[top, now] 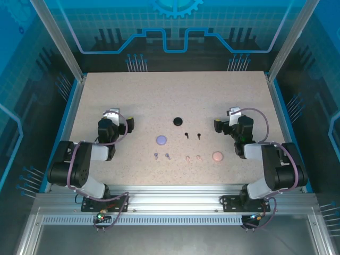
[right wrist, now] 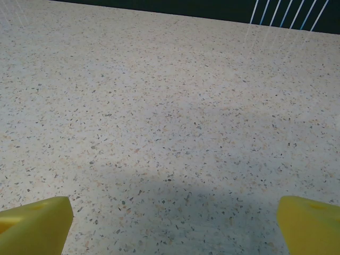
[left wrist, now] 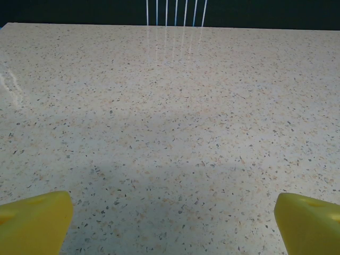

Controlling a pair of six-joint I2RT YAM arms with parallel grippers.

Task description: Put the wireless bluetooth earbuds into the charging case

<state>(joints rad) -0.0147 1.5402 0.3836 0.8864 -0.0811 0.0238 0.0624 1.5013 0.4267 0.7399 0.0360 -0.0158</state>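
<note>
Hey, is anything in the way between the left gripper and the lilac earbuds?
Nothing visible. Only bare table lies between the left gripper and the lilac earbuds. The lilac case sits just behind them, off that line.

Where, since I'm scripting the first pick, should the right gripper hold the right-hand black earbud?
Probably from straight above, closing across the head of the black earbud: it lies low on the table, thin stem toward the near edge, its twin well apart.
</note>
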